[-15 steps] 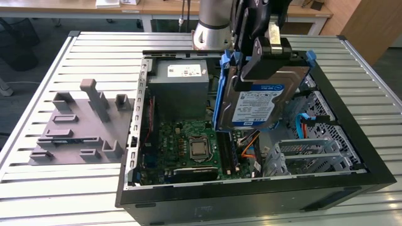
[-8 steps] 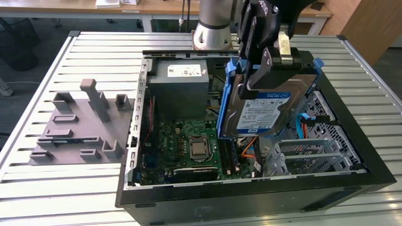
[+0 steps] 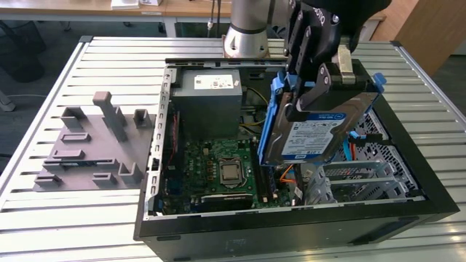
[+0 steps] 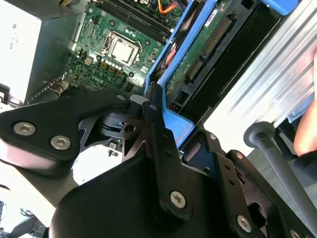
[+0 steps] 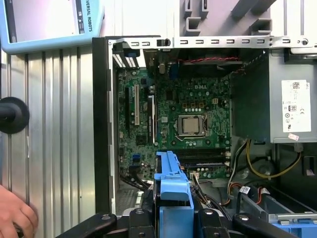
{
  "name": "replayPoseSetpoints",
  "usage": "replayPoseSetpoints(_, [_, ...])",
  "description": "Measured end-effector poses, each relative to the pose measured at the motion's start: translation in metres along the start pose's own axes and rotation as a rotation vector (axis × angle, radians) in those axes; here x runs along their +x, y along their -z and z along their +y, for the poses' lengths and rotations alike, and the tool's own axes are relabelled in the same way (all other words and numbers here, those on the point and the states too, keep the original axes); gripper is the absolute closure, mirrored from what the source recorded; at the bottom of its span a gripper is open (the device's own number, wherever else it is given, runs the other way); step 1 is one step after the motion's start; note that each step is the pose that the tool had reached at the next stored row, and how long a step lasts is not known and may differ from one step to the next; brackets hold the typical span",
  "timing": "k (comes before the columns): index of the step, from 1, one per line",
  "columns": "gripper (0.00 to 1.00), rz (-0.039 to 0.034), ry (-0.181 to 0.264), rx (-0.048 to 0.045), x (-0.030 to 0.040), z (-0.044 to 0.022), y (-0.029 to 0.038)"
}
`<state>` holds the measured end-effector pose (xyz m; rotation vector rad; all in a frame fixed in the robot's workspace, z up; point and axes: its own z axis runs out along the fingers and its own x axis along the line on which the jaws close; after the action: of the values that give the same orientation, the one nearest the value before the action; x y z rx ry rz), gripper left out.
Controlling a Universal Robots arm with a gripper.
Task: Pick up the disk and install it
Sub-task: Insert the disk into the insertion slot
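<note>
The pick-up portion of the task is showing as complete, and the installation portion is not yet done. In the exterior view the disk [image 3: 320, 134] is hanging clear of the tabletop [image 3: 73, 218], above the open computer case [image 3: 291, 229], on the exterior view's right half of the chassis. It is sitting steeply tilted with its labelled face turned toward the camera, its lower edge over the boundary between the motherboard [image 3: 218, 164] and the metal drive cage [image 3: 364, 174]. The disk is not resting in the cage; seating it there is judged to be the work left. The gripper [image 3: 324, 87] is closing on the upper part of the disk, one black finger lying across the labelled face and the opposing finger bearing on the far side, so the jaws are standing only as far apart as the drive is thick. In the second wrist view the disk's green circuit-board underside [image 4: 198, 54] is facing the case interior, framed by a blue side rail [image 4: 166, 59]. In the first wrist view the blue rail [image 5: 173, 183] is projecting from between the black gripper links, directly over the motherboard [image 5: 190, 124]. The power supply [image 3: 207, 101] is occupying the far corner of the case, well apart from the disk. A person's hand [image 5: 15, 215] is resting at the edge of the tabletop.
</note>
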<state>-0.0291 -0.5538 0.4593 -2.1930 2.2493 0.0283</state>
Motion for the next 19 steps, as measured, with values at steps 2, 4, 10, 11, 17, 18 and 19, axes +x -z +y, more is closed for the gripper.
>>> replayPoseSetpoints(2, [0.64, 0.0002, 0.000, 0.0000, 0.0003, -0.0005, 0.0000])
replayPoseSetpoints(4, [0.64, 0.0002, 0.000, 0.0000, 0.0020, -0.0009, -0.0001])
replayPoseSetpoints(10, [0.64, 0.0001, 0.000, 0.0000, 0.0089, -0.0020, -0.0005])
replayPoseSetpoints(11, [0.64, 0.0001, 0.000, 0.0000, 0.0093, -0.0028, -0.0006])
replayPoseSetpoints(17, [0.64, 0.0003, 0.000, 0.0000, 0.0097, -0.0114, -0.0009])
replayPoseSetpoints(18, [0.64, 0.0002, 0.000, 0.0000, 0.0097, -0.0132, -0.0009])
replayPoseSetpoints(19, [0.64, 0.0002, 0.000, 0.0000, 0.0097, -0.0148, -0.0010])
